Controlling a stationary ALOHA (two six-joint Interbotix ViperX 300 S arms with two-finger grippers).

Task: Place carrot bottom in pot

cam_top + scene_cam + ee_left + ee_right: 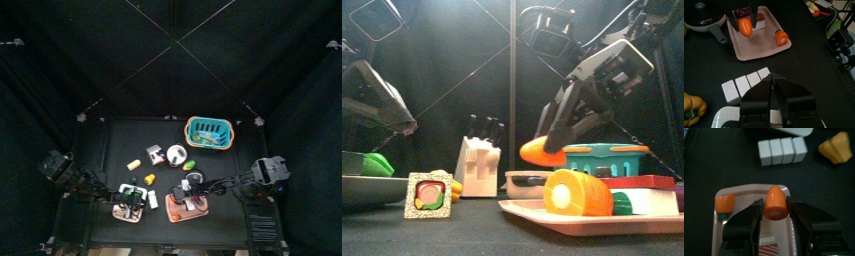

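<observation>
Right fingers [774, 215] were clamped on the carrot bottom [775, 203], lifted above the pink board [737, 198], long axis pointing out past the fingertips. Left fingers [774, 85] were pressed together, holding nothing (parked over the table). The pot [704, 17] lay well behind the board, past the lidded pan; count: two orange pieces, one pot.

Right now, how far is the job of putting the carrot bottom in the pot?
Done: the right end effector is shut on an orange carrot piece, raised above the pink board. In hand: only that hold. Left: carrying it to the pot, well behind the board, and releasing it inside. A stubbier orange piece lies on the board. The left end effector rests shut, away.
</observation>
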